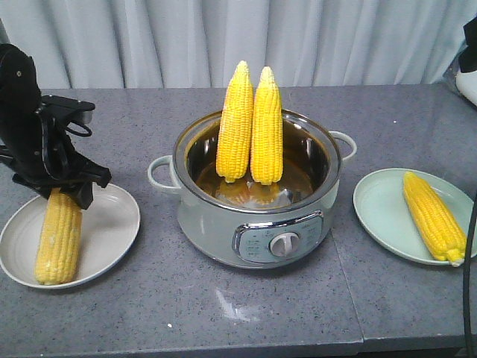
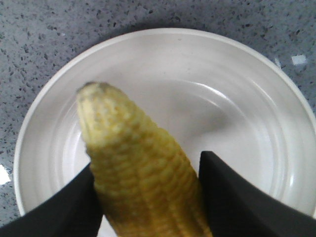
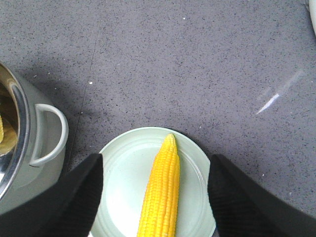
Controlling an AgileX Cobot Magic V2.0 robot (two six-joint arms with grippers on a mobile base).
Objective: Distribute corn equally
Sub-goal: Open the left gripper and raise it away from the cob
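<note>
Grey speckled counter (image 1: pixel 246 313) before pale curtain (image 1: pixel 149 37); pot (image 1: pixel 223 239) at centre, two cobs (image 1: pixel 236 123) upright inside, tips up, leaning on far rim. Left gripper (image 1: pixel 63 190) closed about upper end of left cob (image 1: pixel 58 235), lying lengthwise on white plate (image 1: pixel 112 224). Right gripper (image 3: pixel 155 197) spread wide above right cob (image 1: pixel 432 216) on green plate (image 1: pixel 376 209), holding nothing; probably the freer for an upright cob, inward to its left.

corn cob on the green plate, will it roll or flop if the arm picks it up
Probably stiff: the cob lies straight, with no sag. Its round, tapered body would likely roll in a curve on the green plate if nudged. The bumpy kernel rows should resist slipping.
</note>
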